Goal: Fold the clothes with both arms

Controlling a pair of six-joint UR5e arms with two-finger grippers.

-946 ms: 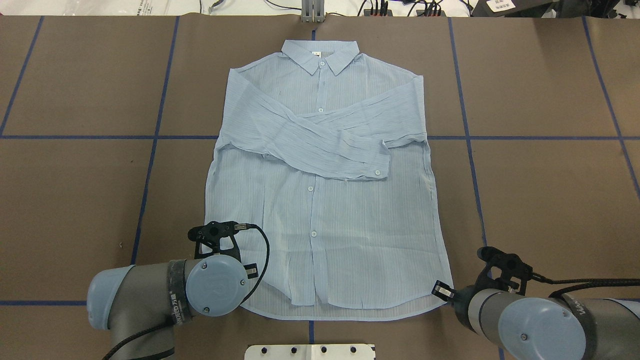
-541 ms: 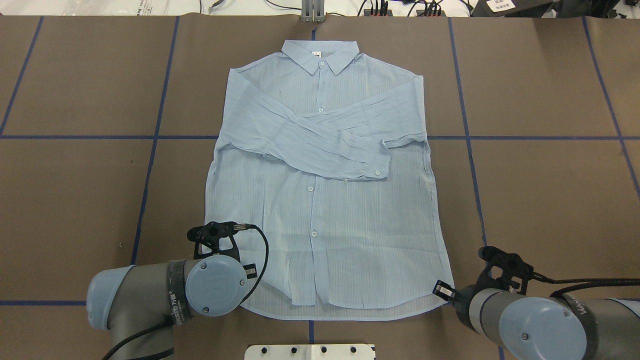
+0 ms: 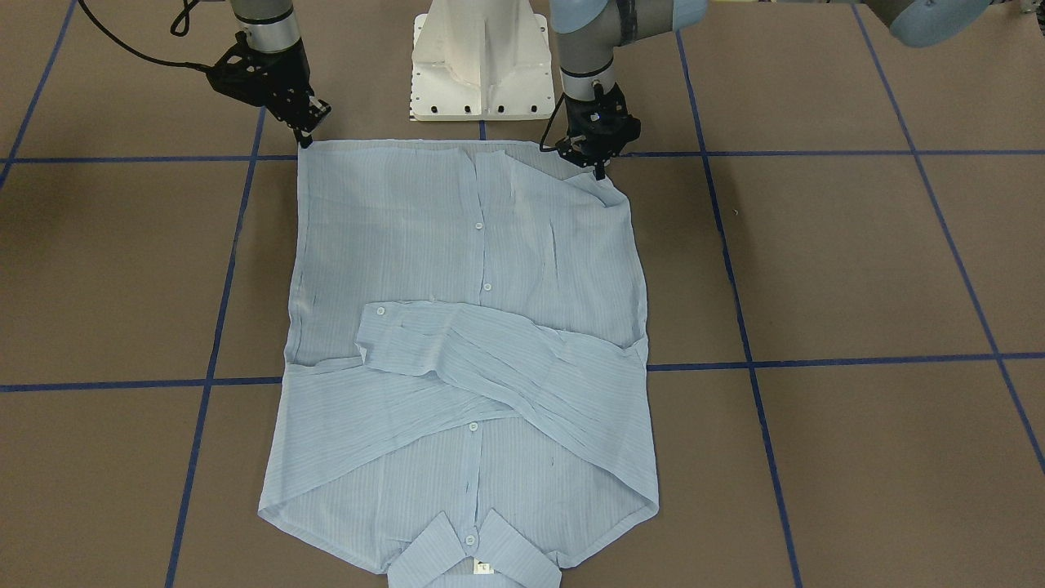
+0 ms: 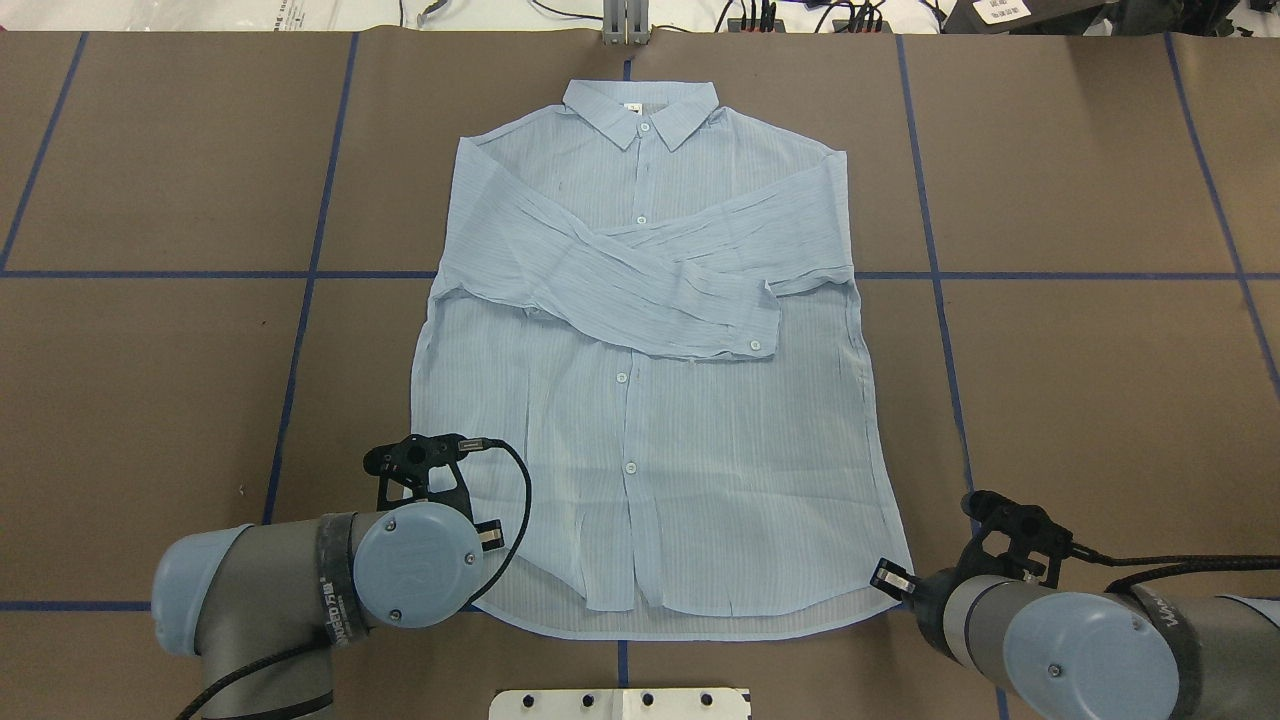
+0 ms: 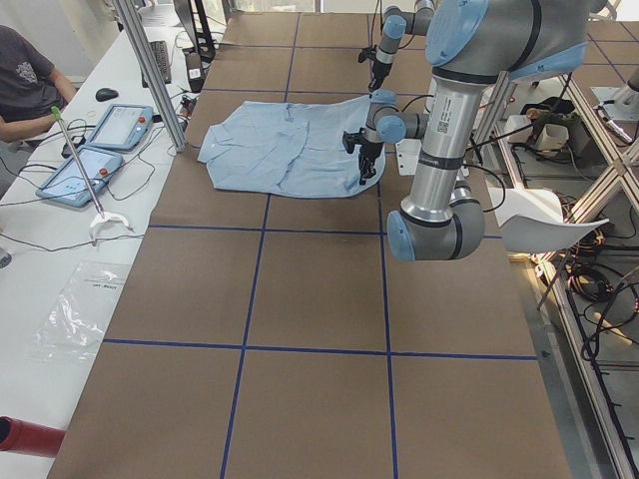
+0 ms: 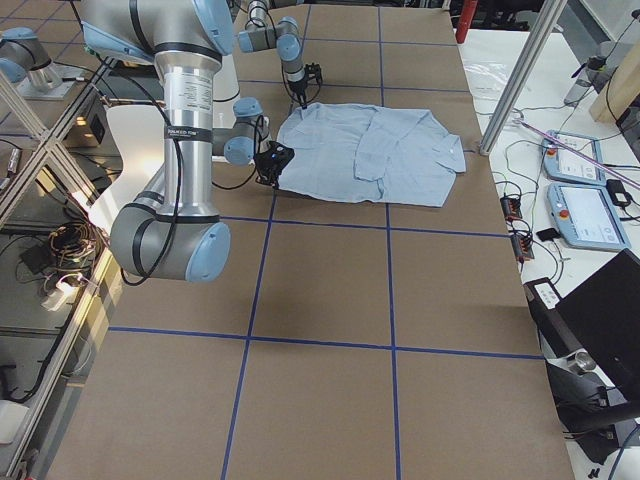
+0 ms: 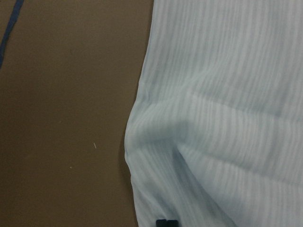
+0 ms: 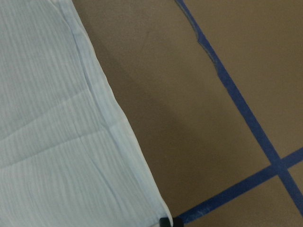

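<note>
Shirt (image 4: 640, 400) first: the thin light-blue button-up lies flat and face up in the middle of the counter (image 4: 1100, 400), its collar (image 4: 640, 105) at the edge far from the robot and its hem nearest the white pedestal (image 3: 482, 57). Both sleeves (image 4: 650, 290) are folded in and crossed over the chest, and the upper cuff shows a white button. The counter is covered in brown paper marked into big squares by blue tape lines (image 4: 300, 330), and the shirt lies across one crossing of them. The left claw (image 3: 598, 166) stands at the hem corner on its own side, tips drawn together on the cloth, which puckers up in a ridge toward it in the wrist view. The right claw (image 3: 304, 139) is down at the opposite hem corner, likewise pinched narrow on the very edge of the fabric, just beside a tape crossing. The room around is busy: a white side counter (image 5: 60, 259) carries two control tablets (image 5: 105, 145), cables and a clear plastic bag (image 5: 80, 314), and a person (image 5: 25, 85) in a dark top sits at it. Aluminium posts (image 5: 150, 75) rise at the counter's edge.
</note>
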